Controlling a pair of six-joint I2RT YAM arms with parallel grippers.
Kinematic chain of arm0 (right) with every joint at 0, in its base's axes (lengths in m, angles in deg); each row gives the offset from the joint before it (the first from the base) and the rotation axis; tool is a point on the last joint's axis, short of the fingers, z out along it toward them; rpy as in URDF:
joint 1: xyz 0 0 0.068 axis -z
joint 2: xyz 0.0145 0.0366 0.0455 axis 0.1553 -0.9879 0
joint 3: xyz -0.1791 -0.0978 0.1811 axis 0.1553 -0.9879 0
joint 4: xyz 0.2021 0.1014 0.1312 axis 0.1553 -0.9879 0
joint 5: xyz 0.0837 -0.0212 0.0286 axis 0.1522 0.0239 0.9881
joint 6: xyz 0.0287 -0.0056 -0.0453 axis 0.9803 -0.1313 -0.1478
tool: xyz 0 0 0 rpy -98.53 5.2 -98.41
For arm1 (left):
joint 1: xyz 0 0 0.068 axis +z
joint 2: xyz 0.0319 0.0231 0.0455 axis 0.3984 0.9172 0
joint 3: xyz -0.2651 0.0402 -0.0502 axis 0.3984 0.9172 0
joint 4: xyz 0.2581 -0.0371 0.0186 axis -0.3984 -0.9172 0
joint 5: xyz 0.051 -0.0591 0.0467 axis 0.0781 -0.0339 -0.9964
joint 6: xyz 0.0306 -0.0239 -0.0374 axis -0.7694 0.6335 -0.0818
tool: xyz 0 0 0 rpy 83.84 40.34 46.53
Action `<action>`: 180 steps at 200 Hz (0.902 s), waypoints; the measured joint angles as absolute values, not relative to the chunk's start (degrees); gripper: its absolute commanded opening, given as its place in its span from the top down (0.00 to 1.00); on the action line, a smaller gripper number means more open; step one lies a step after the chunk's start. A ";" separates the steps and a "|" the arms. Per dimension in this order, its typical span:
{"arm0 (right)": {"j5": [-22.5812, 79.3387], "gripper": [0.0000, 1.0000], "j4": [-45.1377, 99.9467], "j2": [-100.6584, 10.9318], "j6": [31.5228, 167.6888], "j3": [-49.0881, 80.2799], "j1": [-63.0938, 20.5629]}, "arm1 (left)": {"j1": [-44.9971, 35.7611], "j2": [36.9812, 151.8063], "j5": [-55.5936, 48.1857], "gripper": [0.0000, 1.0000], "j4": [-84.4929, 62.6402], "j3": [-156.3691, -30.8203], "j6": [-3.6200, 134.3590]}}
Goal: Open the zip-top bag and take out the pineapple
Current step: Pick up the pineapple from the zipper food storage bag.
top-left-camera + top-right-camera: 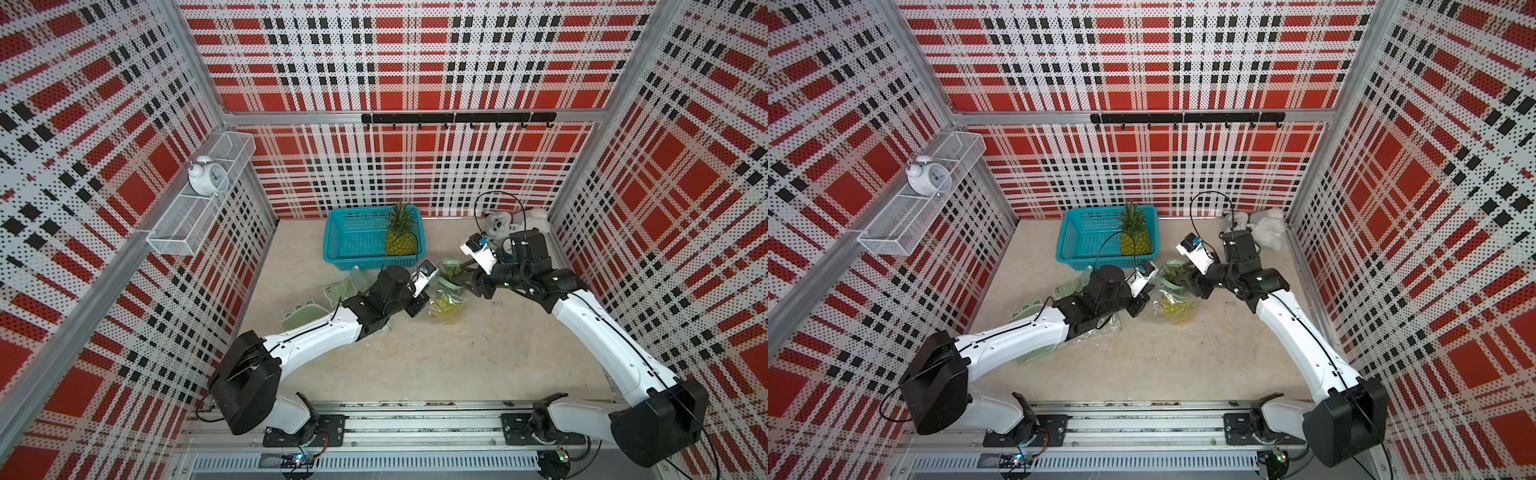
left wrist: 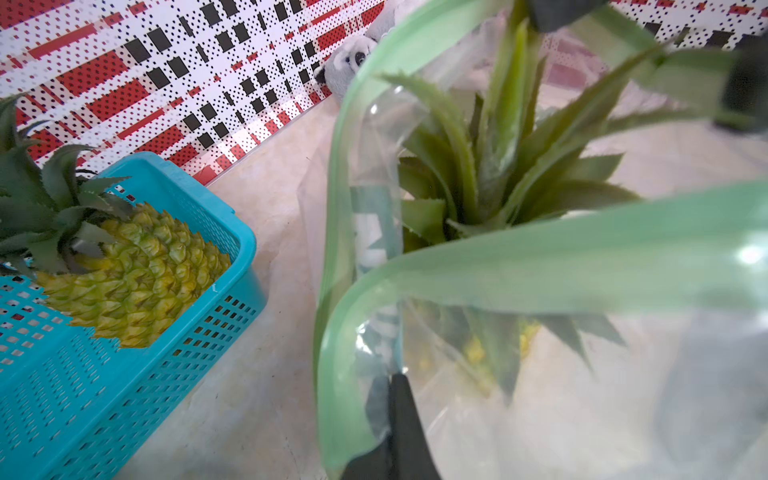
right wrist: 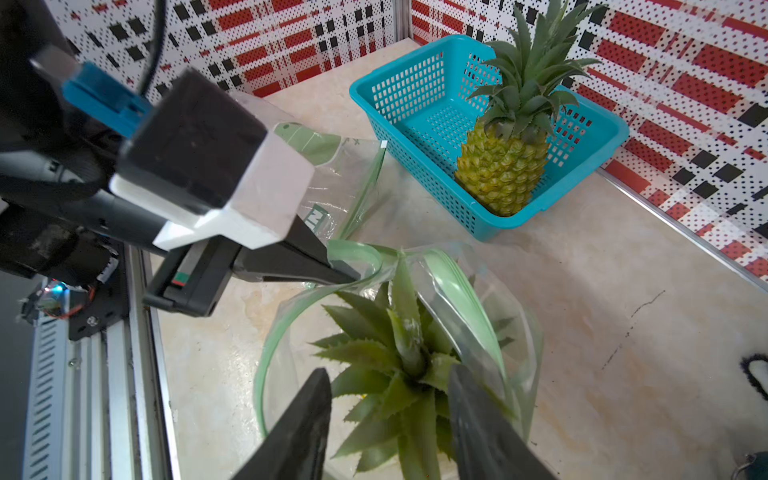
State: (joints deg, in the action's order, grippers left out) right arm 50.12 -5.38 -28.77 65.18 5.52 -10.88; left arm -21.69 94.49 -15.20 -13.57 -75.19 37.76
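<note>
A clear zip-top bag (image 1: 451,297) with a green zip rim stands on the table's middle, its mouth open. Inside it sits the pineapple (image 3: 399,332), and its green crown (image 2: 490,166) pokes up through the mouth. My left gripper (image 2: 392,380) is shut on the bag's green rim (image 2: 540,266); the right wrist view shows that left gripper (image 3: 351,275) pinching the rim. My right gripper (image 3: 390,374) is open at the bag mouth, one finger on each side of the crown leaves. In both top views the two grippers meet over the bag (image 1: 1173,305).
A teal basket (image 1: 353,245) behind the bag holds a second pineapple (image 1: 401,237). Other flat bags (image 1: 307,313) lie under my left arm. A grey plush toy (image 1: 511,222) sits at the back right corner. A wire shelf with a clock (image 1: 205,178) hangs on the left wall.
</note>
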 measured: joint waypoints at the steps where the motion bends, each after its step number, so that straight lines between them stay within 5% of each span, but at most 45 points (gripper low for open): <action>1: 50.01 0.47 -5.38 -28.84 65.25 5.47 -10.94 | -21.69 94.49 -15.18 1.00 -13.57 -75.19 37.76; 44: 47.47 0.38 -4.14 -30.11 66.34 4.21 -12.60 | -21.73 94.47 -15.18 1.00 -13.57 -75.19 37.65; 100: 44.15 0.42 0.19 -31.79 67.92 2.79 -15.55 | -21.75 94.25 -15.16 1.00 -13.57 -75.19 37.58; 117: 42.66 0.54 1.46 -32.53 68.48 2.76 -16.10 | -21.80 94.25 -15.16 1.00 -13.54 -75.19 37.58; 141: 40.94 0.87 2.73 -33.10 68.42 2.76 -16.25 | -21.93 94.21 -15.57 1.00 -13.52 -75.19 37.60; 156: 39.58 1.00 3.93 -33.08 68.31 2.72 -16.45 | -21.93 94.10 -16.08 0.91 -13.44 -75.19 37.80; 169: 38.71 1.00 4.85 -32.79 68.44 2.35 -16.41 | -21.77 93.79 -16.10 0.63 -12.82 -75.19 38.35; 180: 38.31 1.00 5.50 -32.14 68.27 1.54 -16.45 | -21.25 93.20 -15.66 0.52 -12.15 -74.95 39.26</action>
